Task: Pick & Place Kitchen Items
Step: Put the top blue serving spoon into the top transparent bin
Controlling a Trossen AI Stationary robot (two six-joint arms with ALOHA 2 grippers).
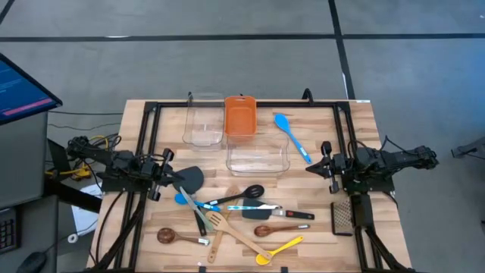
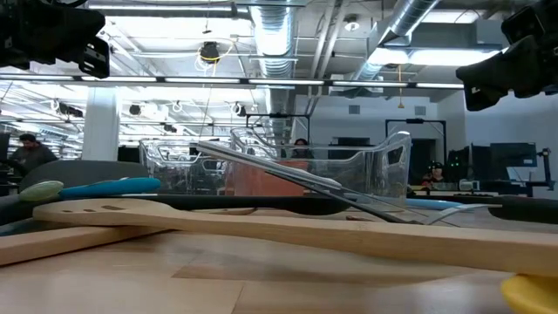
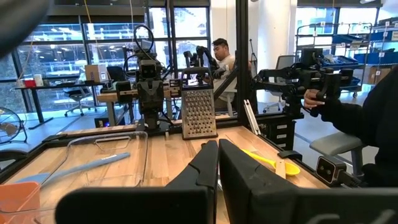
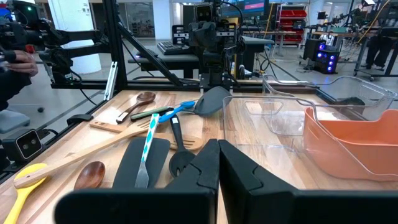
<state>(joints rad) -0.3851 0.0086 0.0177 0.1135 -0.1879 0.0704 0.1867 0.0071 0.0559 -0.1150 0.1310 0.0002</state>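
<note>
The utensils lie in a loose pile [image 1: 235,216] on the table's near middle: black turners [image 1: 189,179], a black ladle [image 1: 252,191], wooden spoons [image 1: 168,236], a wooden slotted spatula [image 1: 220,221], a yellow spoon [image 1: 282,248] and blue pieces. One blue spoon [image 1: 290,135] lies apart at the far right. My left gripper [image 1: 168,180] hovers shut at the left of the pile, touching nothing; the left wrist view shows its fingers [image 3: 218,163] closed. My right gripper [image 1: 323,165] hovers shut at the right, empty; its fingers [image 4: 218,163] show closed.
Two clear plastic tubs [image 1: 203,120] [image 1: 258,155] and an orange bin [image 1: 239,115] stand at the table's far middle. A metal grater [image 1: 342,216] stands at the near right. A black frame [image 1: 242,104] runs round the table. People show in the room beyond.
</note>
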